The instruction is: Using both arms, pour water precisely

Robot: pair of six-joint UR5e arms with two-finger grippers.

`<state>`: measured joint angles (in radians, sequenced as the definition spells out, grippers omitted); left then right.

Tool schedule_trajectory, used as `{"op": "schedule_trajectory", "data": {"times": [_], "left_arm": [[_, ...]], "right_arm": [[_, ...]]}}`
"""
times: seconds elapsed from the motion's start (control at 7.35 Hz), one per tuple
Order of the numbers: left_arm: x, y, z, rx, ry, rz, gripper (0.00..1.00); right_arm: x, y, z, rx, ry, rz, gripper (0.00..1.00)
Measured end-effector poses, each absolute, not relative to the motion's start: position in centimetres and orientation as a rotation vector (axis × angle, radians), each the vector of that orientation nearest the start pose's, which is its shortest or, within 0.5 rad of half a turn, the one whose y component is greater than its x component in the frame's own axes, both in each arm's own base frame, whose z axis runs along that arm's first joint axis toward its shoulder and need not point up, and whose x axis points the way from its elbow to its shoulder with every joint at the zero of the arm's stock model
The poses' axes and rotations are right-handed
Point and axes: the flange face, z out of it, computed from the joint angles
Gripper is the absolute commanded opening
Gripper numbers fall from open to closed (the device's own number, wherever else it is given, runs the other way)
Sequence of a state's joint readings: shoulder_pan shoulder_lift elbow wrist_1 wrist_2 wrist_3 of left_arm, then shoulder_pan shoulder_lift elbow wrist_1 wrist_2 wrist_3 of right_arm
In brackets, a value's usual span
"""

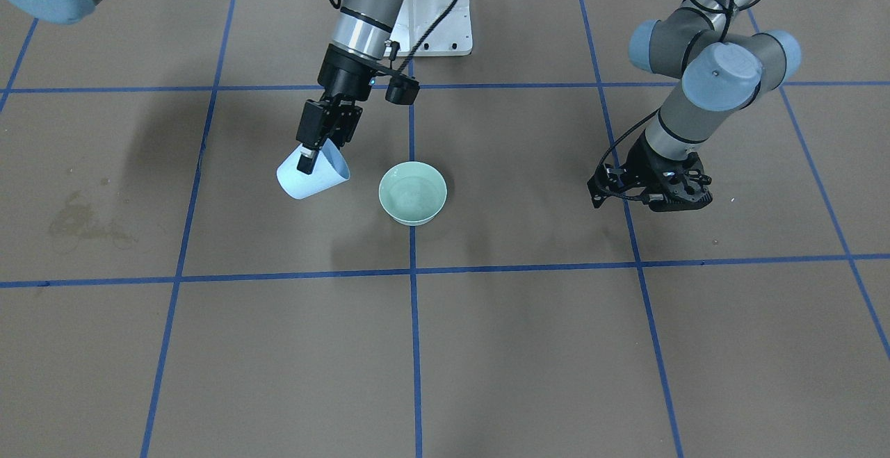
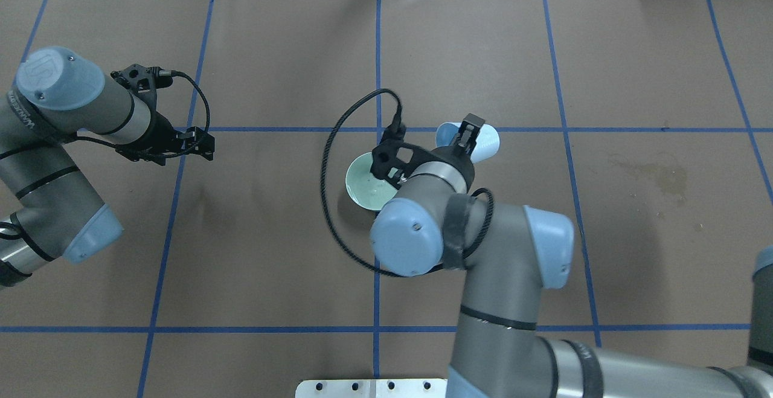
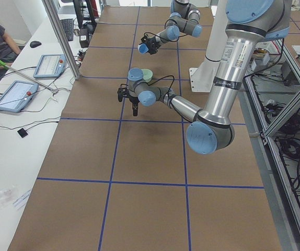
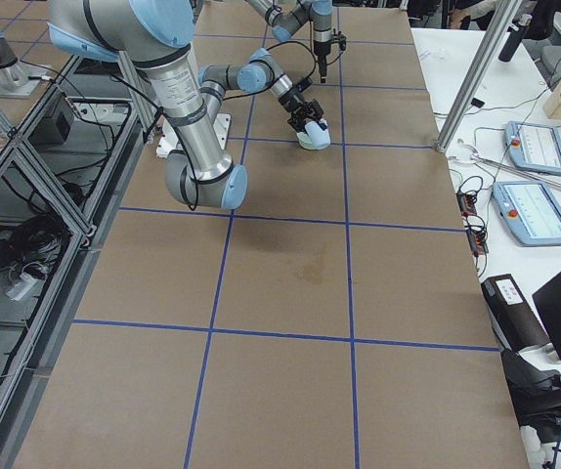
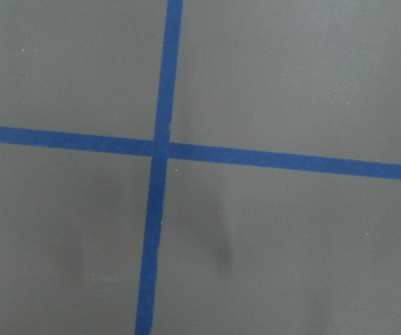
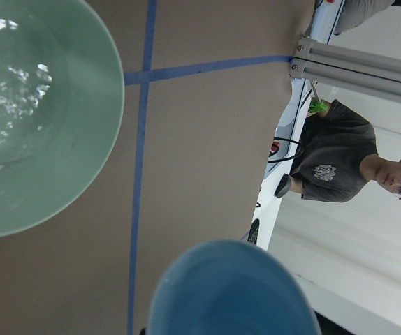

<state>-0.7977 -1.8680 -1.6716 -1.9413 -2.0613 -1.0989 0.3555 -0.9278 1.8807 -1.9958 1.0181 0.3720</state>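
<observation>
Brown paper with blue tape lines (image 1: pixel 415 347) covers the desk (image 1: pixel 528 347). At its middle a green bowl (image 1: pixel 412 192) holds the water (image 6: pixel 12 105), seen as glints. My right gripper (image 1: pixel 309 156) pinches the tilted blue cup (image 1: pixel 313 176) just beside the bowl, not over it. I'd carry the cup away from the bowl and set it down. Toward the left edge my left gripper (image 1: pixel 653 187) hangs; I cannot tell its opening.

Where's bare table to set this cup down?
Free: the patch between the bowl and the left gripper, and the row on the operators' side of the bowl. Crowded: where the right gripper holds the cup beside the bowl.
</observation>
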Motion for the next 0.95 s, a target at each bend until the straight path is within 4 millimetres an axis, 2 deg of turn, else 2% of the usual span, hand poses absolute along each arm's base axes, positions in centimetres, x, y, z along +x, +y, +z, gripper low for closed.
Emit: {"op": "schedule_trajectory", "data": {"times": [0.14, 0.41, 0.68, 0.82, 0.95], "left_arm": [[37.0, -50.2, 40.5, 0.078, 0.891, -0.113, 1.0], [36.6, -49.8, 38.8, 0.097, 0.917, -0.109, 1.0], [36.0, -49.2, 37.2, 0.113, 0.939, -0.106, 1.0], [35.7, -49.0, 36.7, 0.119, 0.946, -0.105, 1.0], [35.4, -48.7, 36.2, 0.124, 0.953, -0.103, 1.0]], "right_arm": [[-47.1, -39.8, 22.8, 0.729, -0.132, -0.581, 0.53], [-39.2, -42.4, 29.5, 0.66, -0.315, -0.478, 0.53], [-29.9, -44.9, 39.4, 0.64, -0.499, -0.372, 0.54], [-25.5, -45.0, 44.3, 0.658, -0.572, -0.319, 0.55], [-22.4, -44.3, 48.4, 0.678, -0.629, -0.251, 0.56]]}}
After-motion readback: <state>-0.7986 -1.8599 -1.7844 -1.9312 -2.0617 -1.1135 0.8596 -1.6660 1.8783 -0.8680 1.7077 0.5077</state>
